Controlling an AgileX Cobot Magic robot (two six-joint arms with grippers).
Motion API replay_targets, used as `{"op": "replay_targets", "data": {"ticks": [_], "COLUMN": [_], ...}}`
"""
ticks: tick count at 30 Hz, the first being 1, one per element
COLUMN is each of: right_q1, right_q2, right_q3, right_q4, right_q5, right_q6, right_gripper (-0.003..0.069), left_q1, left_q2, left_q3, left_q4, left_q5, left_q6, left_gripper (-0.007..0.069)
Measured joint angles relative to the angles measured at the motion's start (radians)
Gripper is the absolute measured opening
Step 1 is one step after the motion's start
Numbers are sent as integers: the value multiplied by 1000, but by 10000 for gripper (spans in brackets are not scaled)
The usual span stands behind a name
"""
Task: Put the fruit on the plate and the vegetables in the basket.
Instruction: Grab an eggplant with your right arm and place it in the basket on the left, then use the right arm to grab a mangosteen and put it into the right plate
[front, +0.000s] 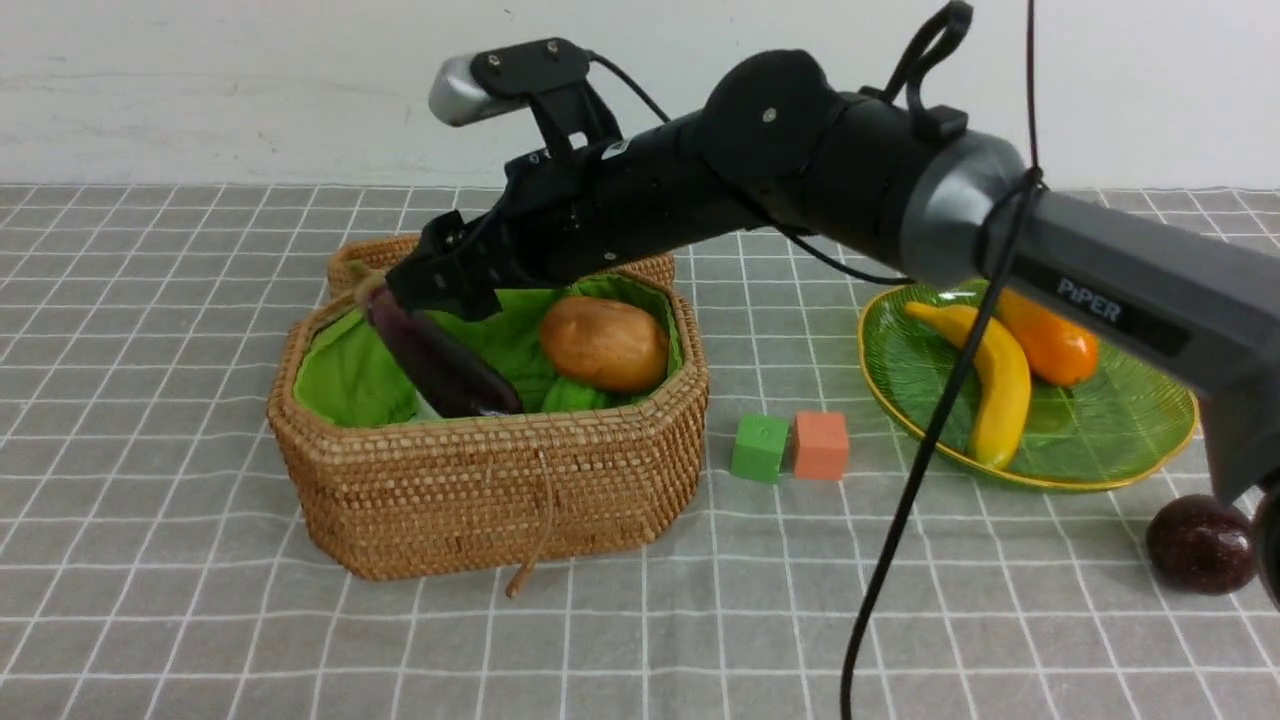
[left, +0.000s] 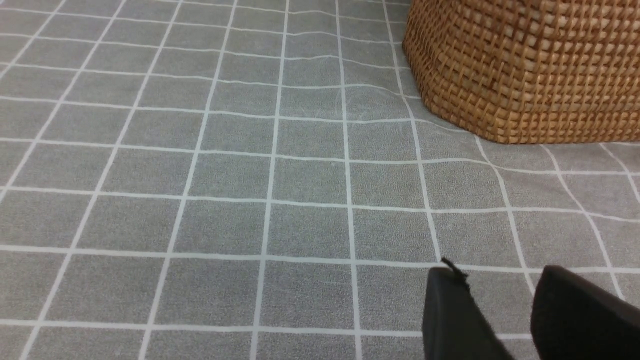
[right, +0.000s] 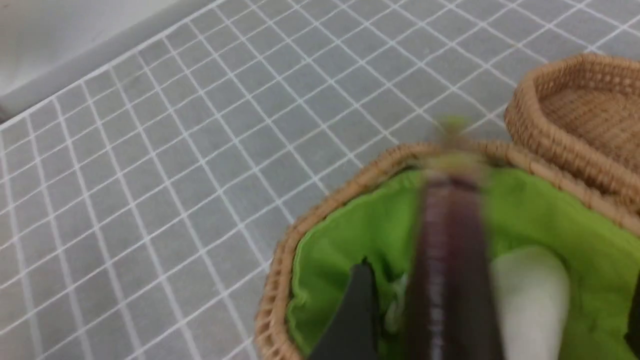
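The woven basket holds the tan potato and the dark purple eggplant, which leans with its stem on the far left rim. My right gripper hangs over that stem. In the right wrist view it is open, its fingers wide apart on either side of the blurred eggplant and the white oval. The gourd is hidden. The banana and mango lie on the green plate. The maroon fruit sits on the cloth before the plate. My left gripper is open and empty beside the basket.
A green cube and an orange cube stand between the basket and the plate. The basket's lid lies open behind it. My right arm reaches across above the plate and cubes. A grey checked cloth covers the table.
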Motion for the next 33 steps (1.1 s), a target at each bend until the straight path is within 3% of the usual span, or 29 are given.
{"op": "replay_targets", "data": {"ticks": [4,9,10,12,14,23,28,33], "right_q1": [-44,-209,-225,-325,-408,-709,-780,-787], "right_q2": [-73,-319,-338,-450,-548,-752,-673,-574], "right_q3": [0,-6,-5,60,175,767,901,906], "right_q4": [-66,-420,-451,-617,-677,-681,-598,-528], "right_q5": [128,398,416,481,473,179,101,60], "right_q6": [97,432,446,593,667,845,930,915], "right_gripper": [652,596,594,570,555,548,603,635], "left_q1": [0,0,0,0,0,0,0,0], "left_q2": [0,0,0,0,0,0,0,0], "left_q3": [0,0,0,0,0,0,0,0], "left_q4": [0,0,0,0,0,0,0,0], "left_q5": [0,0,0,0,0,0,0,0], "left_q6": [0,0,0,0,0,0,0,0], "left_gripper": [239,239,239,239,239,239,239,239]}}
